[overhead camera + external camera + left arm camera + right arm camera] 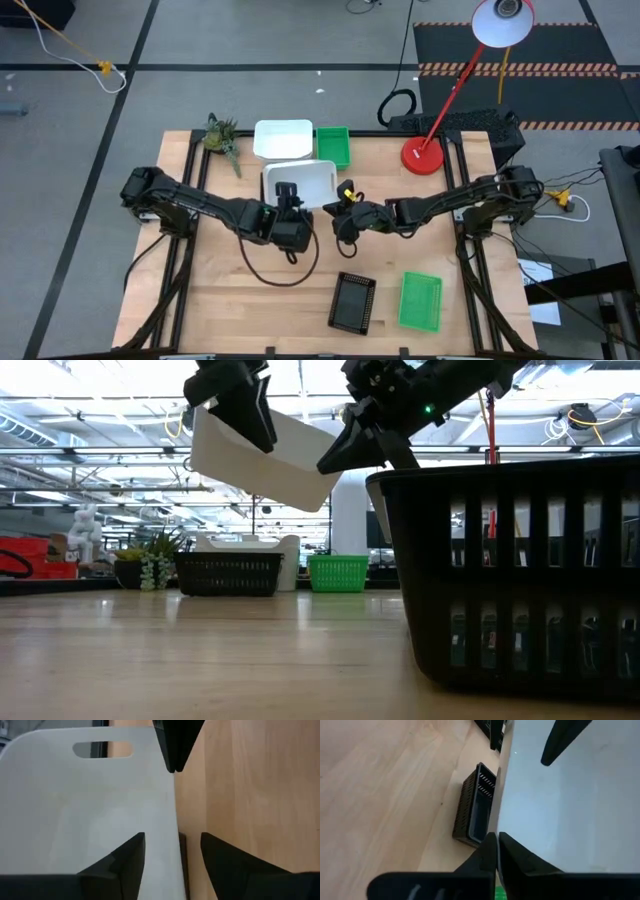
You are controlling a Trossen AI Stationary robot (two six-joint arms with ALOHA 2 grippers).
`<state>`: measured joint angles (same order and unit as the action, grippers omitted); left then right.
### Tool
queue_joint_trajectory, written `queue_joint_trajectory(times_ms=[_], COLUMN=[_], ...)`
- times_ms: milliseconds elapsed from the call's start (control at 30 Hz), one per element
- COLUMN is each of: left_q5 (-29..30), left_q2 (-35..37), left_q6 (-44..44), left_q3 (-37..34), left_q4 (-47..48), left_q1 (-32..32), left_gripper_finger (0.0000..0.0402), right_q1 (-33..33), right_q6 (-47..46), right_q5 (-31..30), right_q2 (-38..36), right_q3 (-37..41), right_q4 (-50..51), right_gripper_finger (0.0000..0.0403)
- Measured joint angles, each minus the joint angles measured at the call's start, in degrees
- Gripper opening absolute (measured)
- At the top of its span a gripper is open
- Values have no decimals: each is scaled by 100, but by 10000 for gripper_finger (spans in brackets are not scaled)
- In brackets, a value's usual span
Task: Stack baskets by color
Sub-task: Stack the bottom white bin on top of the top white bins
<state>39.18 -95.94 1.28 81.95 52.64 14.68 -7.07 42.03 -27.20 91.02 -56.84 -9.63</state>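
low view – black basket (520, 580) cropped

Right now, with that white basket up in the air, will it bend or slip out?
Probably stiff: the white basket hangs tilted in the low view without sagging. It looks light, being thin plastic. Its smooth wall could be slippery, and only the right gripper pinches its edge; the left gripper has open jaws.

Two arms, matte black, jointed segments with rounded housings. Left arm (190, 208): black cable looping below its wrist. Right arm (455, 203): yellow tag near the wrist, small green indicator light. Fingers (125, 862): black, tapered, flat-faced wedges.
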Motion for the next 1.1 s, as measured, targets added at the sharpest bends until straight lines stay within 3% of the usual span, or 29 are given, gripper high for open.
queue_joint_trajectory(times_ms=[300,567,1100], left_q5=[58,17,-57], left_q2=[0,0,-2], left_q6=[266,211,-12], left_q3=[0,0,-74], left_q4=[17,2,10], left_q1=[11,30,-57], left_gripper_finger=[119,62,103], right_q1=[4,33,35], right_q6=[-682,-1009,-1047], right_q5=[28,483,481], right_q2=[-194,-216,-216], right_q3=[-179,-279,-280], right_q4=[256,642,641], right_gripper_finger=[0,0,2])
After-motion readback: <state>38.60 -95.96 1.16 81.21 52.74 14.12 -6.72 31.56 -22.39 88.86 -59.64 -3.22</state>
